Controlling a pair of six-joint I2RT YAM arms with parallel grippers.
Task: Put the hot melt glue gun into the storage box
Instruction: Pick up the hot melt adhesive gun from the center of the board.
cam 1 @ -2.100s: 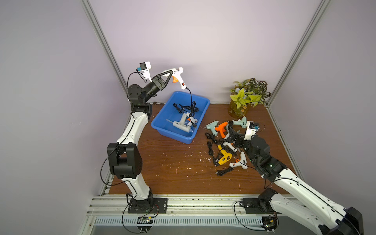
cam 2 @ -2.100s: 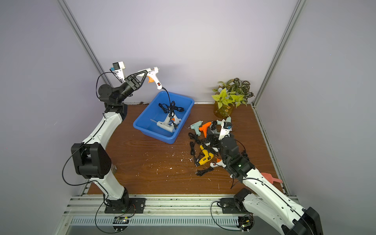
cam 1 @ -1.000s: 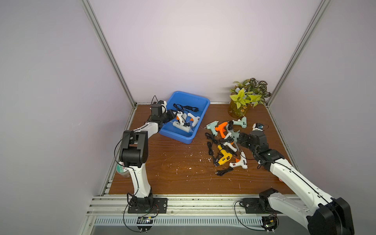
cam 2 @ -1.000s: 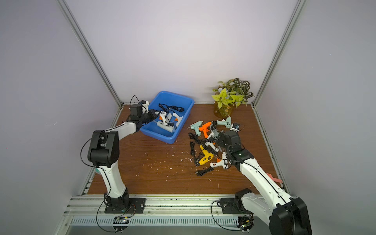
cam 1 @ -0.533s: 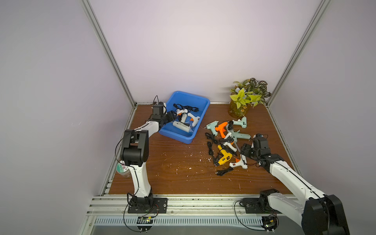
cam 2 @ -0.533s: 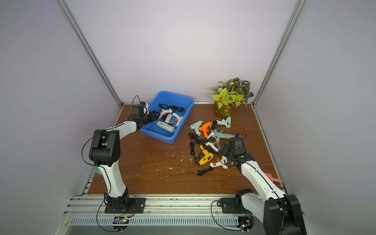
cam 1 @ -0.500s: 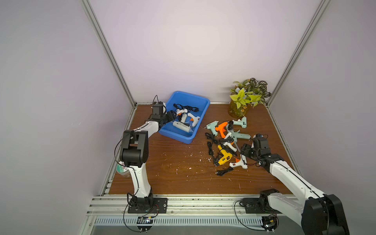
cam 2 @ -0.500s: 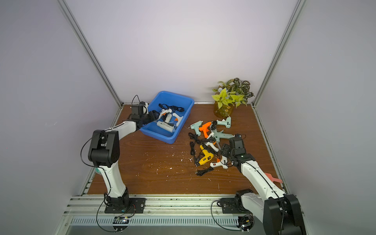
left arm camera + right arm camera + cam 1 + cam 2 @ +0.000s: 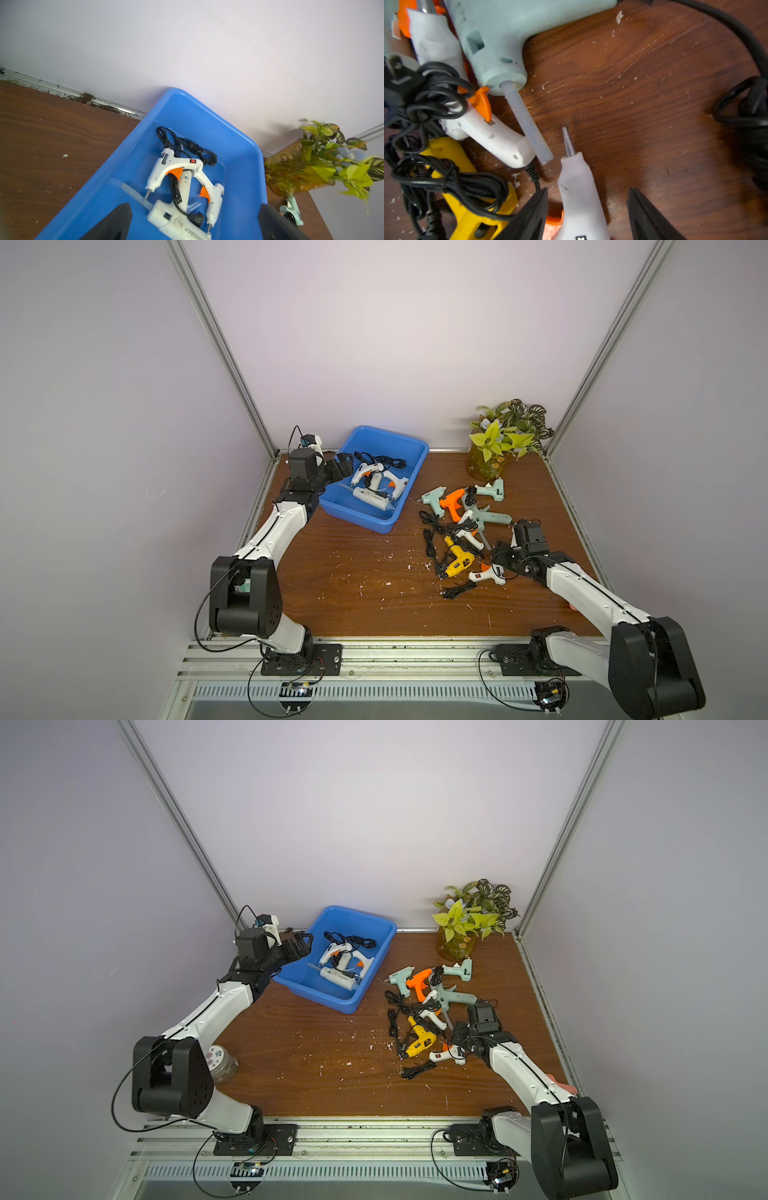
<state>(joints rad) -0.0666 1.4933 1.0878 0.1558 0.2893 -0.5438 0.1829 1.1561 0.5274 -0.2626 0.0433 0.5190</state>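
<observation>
Straddling the white glue gun (image 9: pixel 577 178), handle cut off, right gripper (image 9: pixel 587 190) stands half-open. Left gripper (image 9: pixel 194 205) gapes at storage box (image 9: pixel 239 145) rim.

1. Your left arm (image 9: pixel 274 526) stretches low toward the back; its left gripper (image 9: pixel 194 205) is spread wide.
2. Your right gripper (image 9: pixel 586 191) points downward, jaws apart, seemingly not clamped.
</observation>
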